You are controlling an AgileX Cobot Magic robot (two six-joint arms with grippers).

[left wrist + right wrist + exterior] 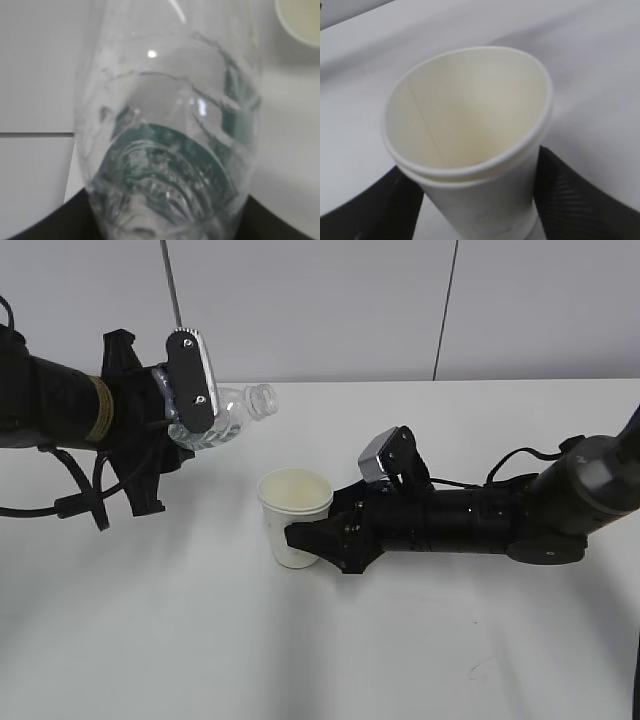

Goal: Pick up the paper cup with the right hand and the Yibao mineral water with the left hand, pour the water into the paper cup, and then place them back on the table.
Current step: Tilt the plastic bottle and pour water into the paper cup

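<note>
My left gripper (190, 405) is shut on the Yibao mineral water (235, 412), a clear bottle held in the air and lying almost level. Its capless neck points right, toward the paper cup (295, 515). In the left wrist view the bottle (170, 140) fills the frame between the dark fingers (35, 227), with the green label showing through and the cup rim (300, 20) at the top right. The white cup (470, 125) stands upright with my right gripper (475, 210) shut on its sides. I cannot tell whether its base touches the table (300, 660). No stream of water shows.
The right arm (500, 520) lies low along the white tabletop from the right, with a cable behind it. A light wall with dark vertical seams (445, 310) rises beyond the table's far edge. The left arm's cables (80, 490) hang at the left.
</note>
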